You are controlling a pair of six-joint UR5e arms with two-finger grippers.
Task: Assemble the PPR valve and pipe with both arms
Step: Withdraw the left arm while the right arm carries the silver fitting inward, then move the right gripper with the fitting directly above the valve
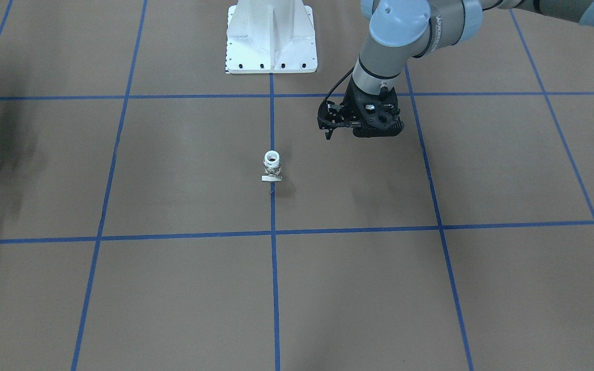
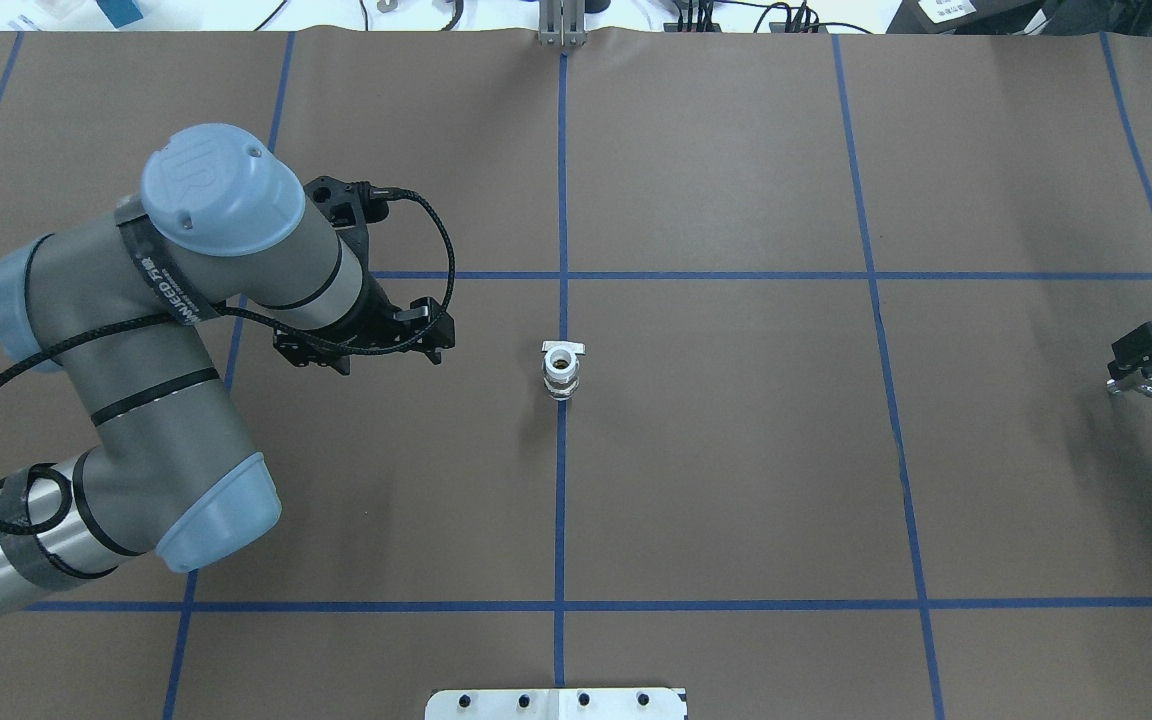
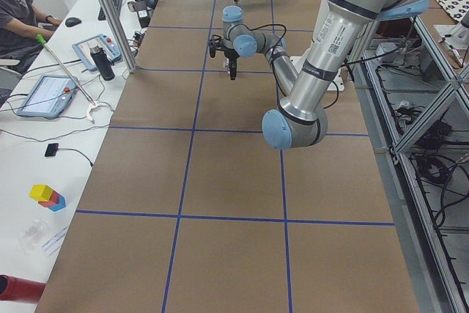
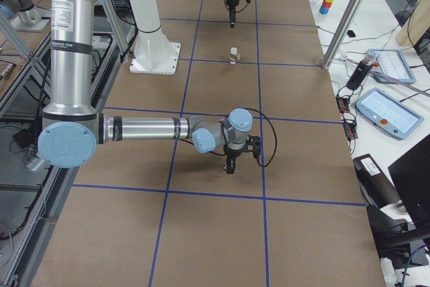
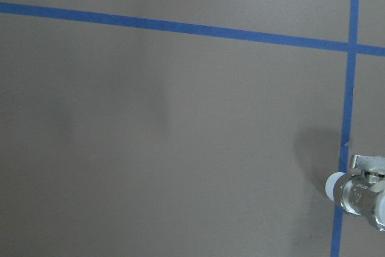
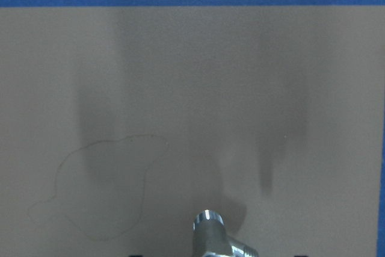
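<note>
Arms: two. The left arm [image 2: 166,330] reaches over the left half of the table [image 2: 736,480], and the right arm [image 4: 141,128] stretches low over the far right end.
Pedestal [image 1: 271,38]: one, white and bolted down, at the robot's edge on the middle line.
Left claw [image 2: 366,335]: hangs above bare table and points down. Its fingers are wide open. Its wrist view shows nothing held.
Right claw [image 2: 1151,352]: low over the table's right edge. It is still open and starting to close on a small metal part [image 6: 210,233] that juts from beneath it.
Valve [image 2: 562,368]: one, on the middle blue line at the table's centre, free of both claws.
Valve axis: the long axis is upright, with a white open end on top and a flat silver handle on the side far from the robot.
Bearing: the valve lies to the right of the left claw and a touch nearer the robot. From the right claw it lies well apart to the left.
Nearer arm: the left, clearly. By my judgement a short sideways reach and a descent would put its claw over the valve's top.
Pipe: none plainly in view. Whether the metal part is the mating piece is too small to tell.
Count: two arms, two claws, one pedestal, one valve, one metal part.
</note>
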